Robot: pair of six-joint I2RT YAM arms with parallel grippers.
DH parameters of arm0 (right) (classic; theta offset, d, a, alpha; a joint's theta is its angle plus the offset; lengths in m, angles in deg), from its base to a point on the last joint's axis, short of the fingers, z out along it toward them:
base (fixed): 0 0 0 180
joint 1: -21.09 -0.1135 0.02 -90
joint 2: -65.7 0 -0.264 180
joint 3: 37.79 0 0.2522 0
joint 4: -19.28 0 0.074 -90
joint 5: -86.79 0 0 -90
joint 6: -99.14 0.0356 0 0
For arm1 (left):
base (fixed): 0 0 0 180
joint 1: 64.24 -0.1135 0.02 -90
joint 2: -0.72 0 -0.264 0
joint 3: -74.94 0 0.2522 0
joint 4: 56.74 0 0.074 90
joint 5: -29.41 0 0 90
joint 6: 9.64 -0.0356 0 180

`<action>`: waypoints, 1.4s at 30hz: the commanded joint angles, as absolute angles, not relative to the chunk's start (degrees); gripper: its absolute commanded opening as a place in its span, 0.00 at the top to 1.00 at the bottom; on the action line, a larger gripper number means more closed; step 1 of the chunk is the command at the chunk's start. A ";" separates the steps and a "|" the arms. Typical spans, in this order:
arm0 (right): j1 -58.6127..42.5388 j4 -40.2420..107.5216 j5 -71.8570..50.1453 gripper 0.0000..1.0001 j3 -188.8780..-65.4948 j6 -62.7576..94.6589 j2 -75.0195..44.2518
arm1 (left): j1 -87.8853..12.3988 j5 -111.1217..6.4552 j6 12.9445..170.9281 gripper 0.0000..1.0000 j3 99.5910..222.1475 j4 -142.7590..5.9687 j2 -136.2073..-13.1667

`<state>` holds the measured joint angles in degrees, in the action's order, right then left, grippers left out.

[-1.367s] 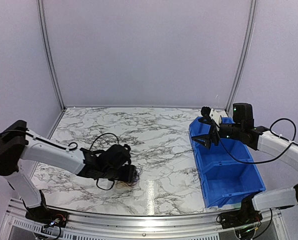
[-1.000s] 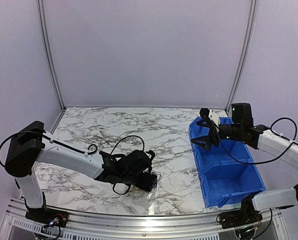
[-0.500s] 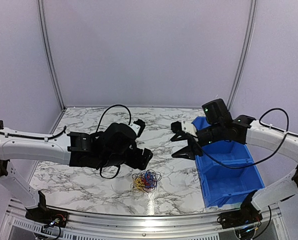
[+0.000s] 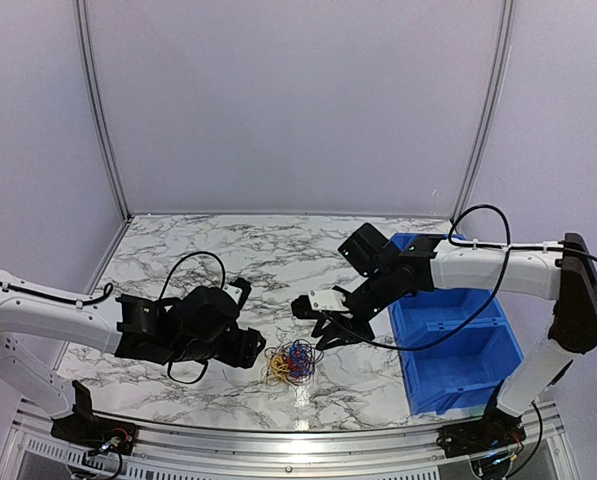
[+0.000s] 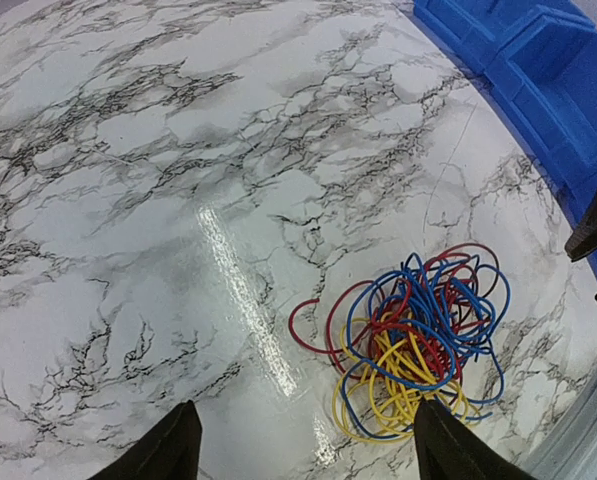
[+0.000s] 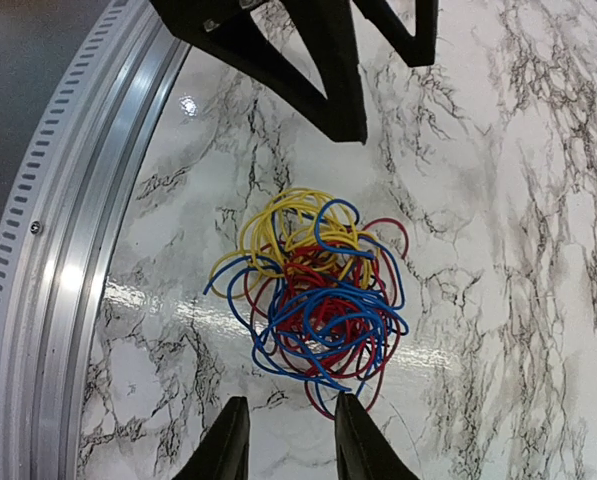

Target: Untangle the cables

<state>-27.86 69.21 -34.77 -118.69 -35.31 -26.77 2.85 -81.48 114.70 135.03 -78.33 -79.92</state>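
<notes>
Yellow, red and blue strands run through the tangle of thin flexible cables [image 4: 294, 361]. The glossy marble-patterned counter [image 4: 228, 250] is white, veined in black and grey, and the moulded plastic bin [image 4: 458, 345] is bright blue. The left robot arm [image 4: 48, 305] and the right robot arm [image 4: 498, 268] are white with black wrists.
</notes>
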 commanded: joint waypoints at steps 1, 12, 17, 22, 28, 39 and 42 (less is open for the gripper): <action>-29.16 69.59 -31.86 0.69 -118.28 -36.57 -26.78 | 2.12 -76.67 118.01 0.18 132.24 -72.13 -78.52; -29.29 67.65 -30.22 0.67 -119.98 -36.67 -31.75 | 1.85 -76.72 122.46 0.16 128.67 -67.62 -79.00; -29.52 67.00 -30.88 0.68 -120.89 -36.38 -33.70 | 1.80 -76.33 123.69 0.17 127.81 -66.60 -78.61; -29.53 66.26 -30.56 0.71 -121.34 -35.66 -34.15 | 1.85 -76.42 124.30 0.17 126.45 -65.27 -78.36; -29.61 64.38 -30.19 0.71 -121.34 -34.57 -34.45 | 1.85 -75.92 124.39 0.17 126.62 -64.41 -79.53; -29.71 66.00 -29.93 0.78 -122.39 -35.44 -35.15 | 1.85 -74.75 124.43 0.18 125.88 -62.46 -79.33; -29.65 66.47 -30.01 0.78 -121.98 -36.32 -34.86 | 1.76 -72.48 124.48 0.17 126.51 -59.52 -79.38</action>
<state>-29.17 65.71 -30.26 -120.30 -35.29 -35.45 2.10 -75.01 124.32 126.37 -64.00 -79.53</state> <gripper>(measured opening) 0.220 0.825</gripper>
